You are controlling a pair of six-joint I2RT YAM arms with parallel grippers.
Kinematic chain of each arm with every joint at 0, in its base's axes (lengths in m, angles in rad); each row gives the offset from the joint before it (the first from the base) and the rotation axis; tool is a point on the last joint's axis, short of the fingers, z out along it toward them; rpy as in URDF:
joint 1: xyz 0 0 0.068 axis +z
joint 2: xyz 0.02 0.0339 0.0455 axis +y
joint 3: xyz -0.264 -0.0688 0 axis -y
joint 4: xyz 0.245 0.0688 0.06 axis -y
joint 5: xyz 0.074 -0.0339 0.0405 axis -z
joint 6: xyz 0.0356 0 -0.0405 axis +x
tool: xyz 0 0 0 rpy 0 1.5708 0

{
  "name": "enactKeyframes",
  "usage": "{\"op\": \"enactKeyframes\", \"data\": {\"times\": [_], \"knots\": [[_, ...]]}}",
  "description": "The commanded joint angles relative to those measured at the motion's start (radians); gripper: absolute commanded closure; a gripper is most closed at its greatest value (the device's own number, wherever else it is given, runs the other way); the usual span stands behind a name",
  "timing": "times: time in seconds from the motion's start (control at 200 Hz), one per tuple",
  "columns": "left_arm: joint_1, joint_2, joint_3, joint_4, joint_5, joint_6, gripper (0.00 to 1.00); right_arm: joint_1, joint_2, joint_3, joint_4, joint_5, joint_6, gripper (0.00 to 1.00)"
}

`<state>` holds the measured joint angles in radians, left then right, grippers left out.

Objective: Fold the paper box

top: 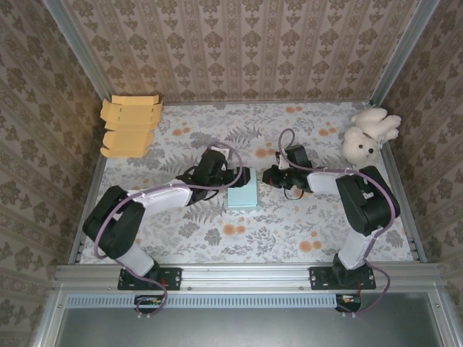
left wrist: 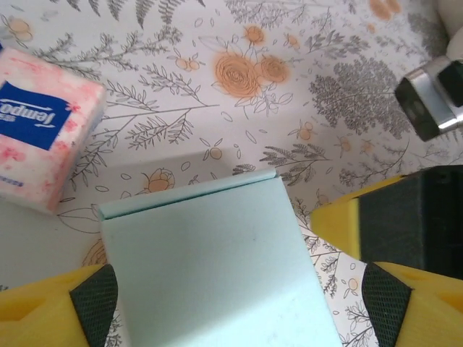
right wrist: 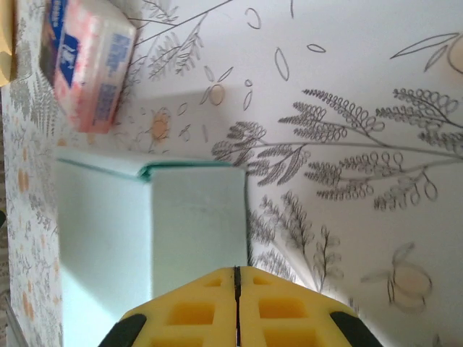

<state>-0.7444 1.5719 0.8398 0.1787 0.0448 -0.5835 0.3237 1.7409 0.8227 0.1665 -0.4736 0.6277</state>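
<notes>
- Part of the paper box (top: 242, 196) is cut off in both wrist views: its near end goes out of the frame in the left wrist view (left wrist: 217, 267) and in the right wrist view (right wrist: 145, 246).
- From above, the pale green box lies about in the middle of the floral tabletop (top: 289, 238), between the two hands.
- Left hand (top: 233, 179) is spread wide (left wrist: 239, 311), both fingers above the box. Whether the dark pads (left wrist: 94, 300) touch it I cannot tell.
- Right hand (top: 272, 178) has its yellow fingers pressed together (right wrist: 237, 303) with nothing between them. The tip is just beside the right wall of the box; contact is not clear.
- A pink tissue pack (left wrist: 43, 137) lies near the far corner of the box. Its blue label reads "tempo", upside down. In the right wrist view (right wrist: 87, 61) the writing is too blurred to read.
- A stack of flat cardboard sheets (top: 130, 126) sits at the far left and a white plush toy (top: 369, 134) at the far right.
</notes>
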Motion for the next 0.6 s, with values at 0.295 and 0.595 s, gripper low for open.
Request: {"op": "enactKeyframes", "data": {"times": [0.295,0.595], "knots": [[-0.043,-0.164,-0.189,0.009,-0.017,-0.051,0.09,0.064,-0.261,-0.184,-0.177,0.131,-0.075,0.92],[-0.105,-0.162,-0.221,0.005,-0.051,-0.077,0.10,0.106,-0.296,-0.251,-0.179,0.120,-0.078,0.92]]}}
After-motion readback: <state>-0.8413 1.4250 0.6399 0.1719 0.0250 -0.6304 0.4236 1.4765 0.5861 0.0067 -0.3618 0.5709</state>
